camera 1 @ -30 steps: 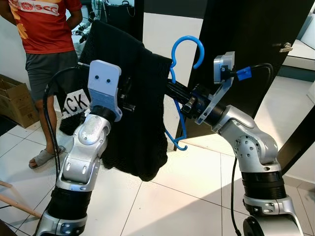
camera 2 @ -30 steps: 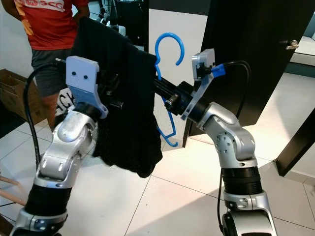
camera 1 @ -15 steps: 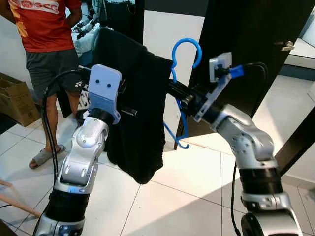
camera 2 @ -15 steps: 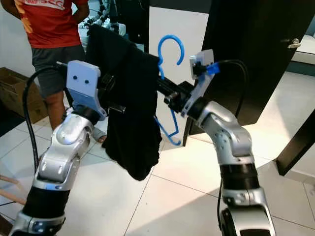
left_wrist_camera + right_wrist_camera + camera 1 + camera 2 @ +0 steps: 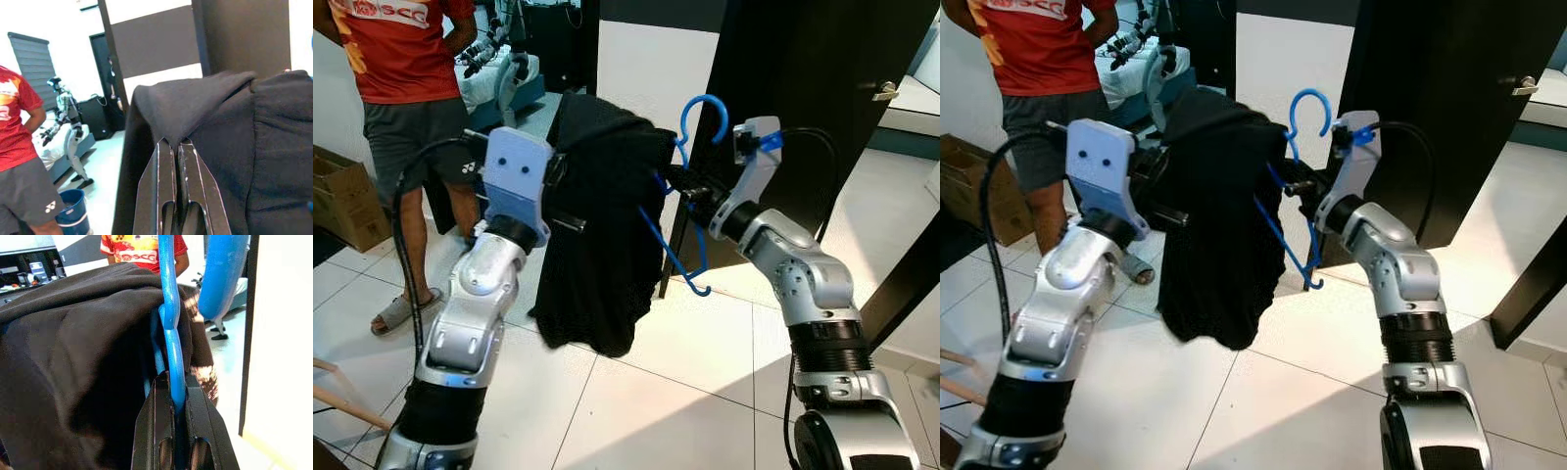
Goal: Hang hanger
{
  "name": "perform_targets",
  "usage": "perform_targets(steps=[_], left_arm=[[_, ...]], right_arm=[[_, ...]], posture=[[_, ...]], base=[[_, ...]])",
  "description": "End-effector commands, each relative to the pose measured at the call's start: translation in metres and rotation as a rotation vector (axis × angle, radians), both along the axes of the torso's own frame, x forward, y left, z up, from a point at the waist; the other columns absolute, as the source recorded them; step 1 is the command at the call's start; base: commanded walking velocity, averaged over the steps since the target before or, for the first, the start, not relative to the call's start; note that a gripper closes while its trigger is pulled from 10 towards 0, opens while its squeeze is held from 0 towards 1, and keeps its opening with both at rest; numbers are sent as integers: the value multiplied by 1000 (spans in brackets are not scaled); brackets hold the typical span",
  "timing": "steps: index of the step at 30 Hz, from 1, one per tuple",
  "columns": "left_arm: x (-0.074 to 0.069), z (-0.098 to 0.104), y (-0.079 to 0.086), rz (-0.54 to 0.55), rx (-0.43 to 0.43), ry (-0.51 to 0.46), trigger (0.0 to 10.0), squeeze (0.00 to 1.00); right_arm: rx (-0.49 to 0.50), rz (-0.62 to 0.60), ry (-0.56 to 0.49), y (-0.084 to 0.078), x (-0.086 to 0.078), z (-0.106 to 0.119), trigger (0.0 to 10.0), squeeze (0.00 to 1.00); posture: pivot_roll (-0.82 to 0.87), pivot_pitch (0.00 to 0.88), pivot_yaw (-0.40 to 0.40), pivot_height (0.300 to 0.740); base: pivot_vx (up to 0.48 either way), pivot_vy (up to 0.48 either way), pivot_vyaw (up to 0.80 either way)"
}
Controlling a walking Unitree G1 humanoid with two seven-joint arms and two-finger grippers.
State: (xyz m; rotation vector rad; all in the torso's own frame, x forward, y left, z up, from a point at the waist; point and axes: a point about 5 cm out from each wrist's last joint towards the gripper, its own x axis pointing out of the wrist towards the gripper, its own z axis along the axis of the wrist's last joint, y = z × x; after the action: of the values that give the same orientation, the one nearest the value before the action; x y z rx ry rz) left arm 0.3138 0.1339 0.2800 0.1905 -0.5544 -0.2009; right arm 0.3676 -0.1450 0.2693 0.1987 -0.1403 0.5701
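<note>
A blue plastic hanger [image 5: 688, 162] carries a black garment [image 5: 602, 245] in mid-air in front of me, its hook [image 5: 1307, 113] pointing up. My right gripper [image 5: 677, 180] is shut on the hanger's neck; the blue bar [image 5: 172, 347] runs between its fingers [image 5: 152, 431]. At the garment's left, my left gripper [image 5: 174, 147] is shut on a fold of the black cloth [image 5: 205, 117], holding that side up. The lower bar of the hanger [image 5: 1288, 250] slants down beside the cloth.
A person in a red shirt [image 5: 406, 49] stands at the back left beside a cardboard box [image 5: 342, 201]. A dark door [image 5: 803, 117] stands behind the hanger. Another robot [image 5: 68, 127] and a blue bucket [image 5: 73, 215] are in the room beyond. White floor tiles [image 5: 636, 392] lie below.
The right arm has carried the hanger and its side of the garment to the right and a little away, towards the dark door. The top of the cloth has sunk lower. Both grips are unchanged.
</note>
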Motion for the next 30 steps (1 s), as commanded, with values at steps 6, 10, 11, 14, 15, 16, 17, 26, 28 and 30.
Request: perform_targets(steps=[6, 10, 11, 14, 15, 16, 17, 26, 28, 30], left_arm=[[-6, -2, 8, 13, 9, -7, 0, 0], [-8, -8, 2, -4, 6, 15, 0, 0], [-8, -8, 2, -4, 6, 15, 0, 0], [-9, -11, -18, -107, 15, 35, 5333, 0], [-9, -11, -20, -122, 18, 38, 5333, 0], [-9, -12, -21, -128, 20, 39, 5333, 0], [-11, -13, -27, -184, 17, 54, 10000, 894], [-29, 7, -32, -502, 106, 52, 10000, 1000], [-31, 27, -14, -511, 121, 2, 10000, 1000], [-31, 27, -14, -511, 121, 2, 10000, 1000]], right_arm=[[61, -149, -31, -25, 8, 14, 10000, 0], [103, -137, -41, -24, 9, 20, 10000, 0], [103, -137, -41, -24, 9, 20, 10000, 0], [100, -12, -62, -5, 2, 22, 10000, 0], [97, 1, -65, -4, 1, 22, 10000, 0], [96, 6, -66, -3, 1, 22, 10000, 0], [93, 18, -72, -1, 0, 22, 10000, 0], [-45, 173, -194, -2, -16, 23, 10000, 0], [-103, 225, -223, -9, -23, 20, 10000, 0], [-103, 225, -223, -9, -23, 20, 10000, 0]], posture=[[18, 0, -92, 740], [20, 0, -96, 740], [20, 0, -96, 740], [21, 0, -100, 740], [21, 0, -100, 740], [21, 0, -100, 740], [19, 0, -99, 740], [22, 0, -98, 740], [25, 0, -98, 740], [25, 0, -98, 740]], base=[[0, 0, 0], [0, 0, 0], [0, 0, 0], [0, 0, 0], [0, 0, 0], [0, 0, 0], [0, 0, 0], [0, 0, 0], [0, 0, 0], [0, 0, 0]])
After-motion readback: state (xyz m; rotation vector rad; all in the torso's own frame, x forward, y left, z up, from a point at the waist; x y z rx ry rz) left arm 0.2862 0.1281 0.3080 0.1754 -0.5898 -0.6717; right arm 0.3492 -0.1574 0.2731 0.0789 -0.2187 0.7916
